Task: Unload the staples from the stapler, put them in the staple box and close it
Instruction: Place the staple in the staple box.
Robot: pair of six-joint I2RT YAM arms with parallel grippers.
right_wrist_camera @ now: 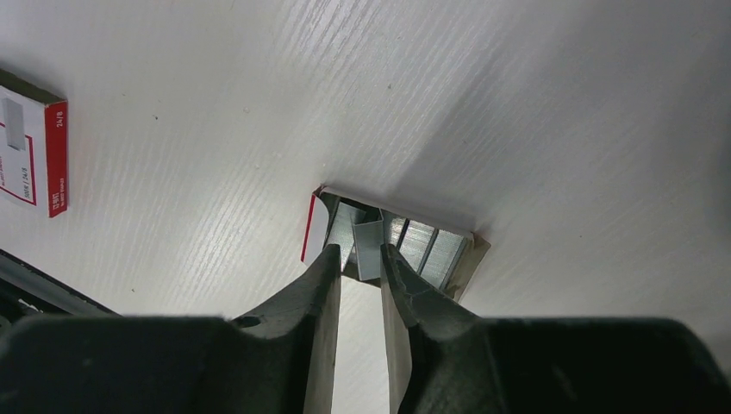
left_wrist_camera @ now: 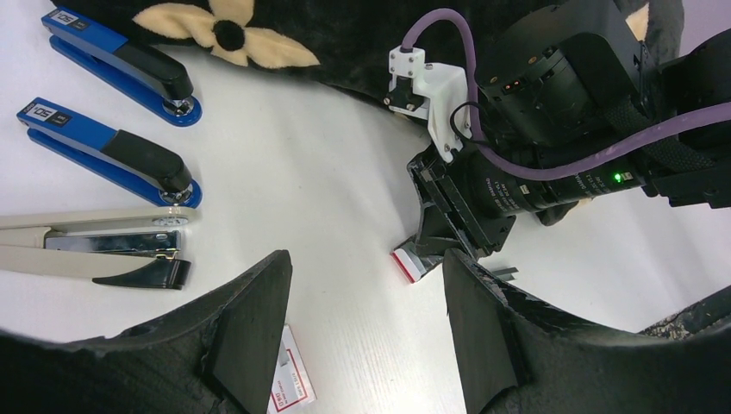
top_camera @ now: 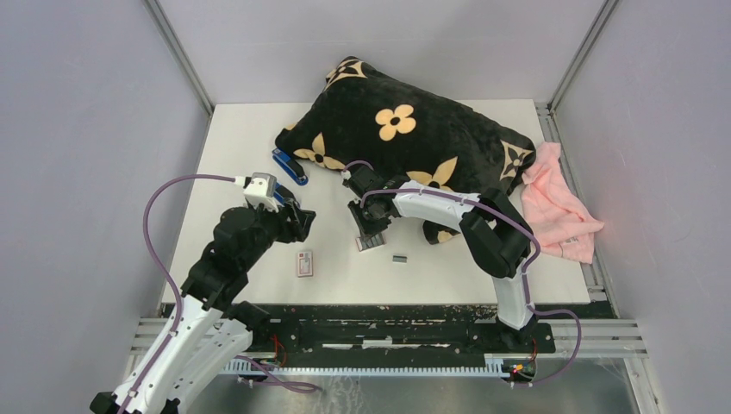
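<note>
My right gripper [right_wrist_camera: 360, 250] points down into an open cardboard tray [right_wrist_camera: 459, 263] lined with silvery staples [right_wrist_camera: 431, 246]. One staple strip [right_wrist_camera: 368, 248] stands between its fingertips, touching the right finger with a small gap at the left one; the jaws are slightly open. A loose strip [top_camera: 399, 258] lies on the table right of the tray. The opened beige stapler [left_wrist_camera: 95, 246] lies left of my left gripper [left_wrist_camera: 364, 259], its metal channel showing. The left gripper hovers open over bare table and holds nothing.
Two blue staplers [left_wrist_camera: 121, 65] [left_wrist_camera: 112, 155] lie beyond the beige one. A small white-and-red box [top_camera: 304, 263] sits near the front, under my left fingers. A black flowered pillow [top_camera: 414, 129] fills the back, and a pink cloth [top_camera: 560, 203] lies at the right edge.
</note>
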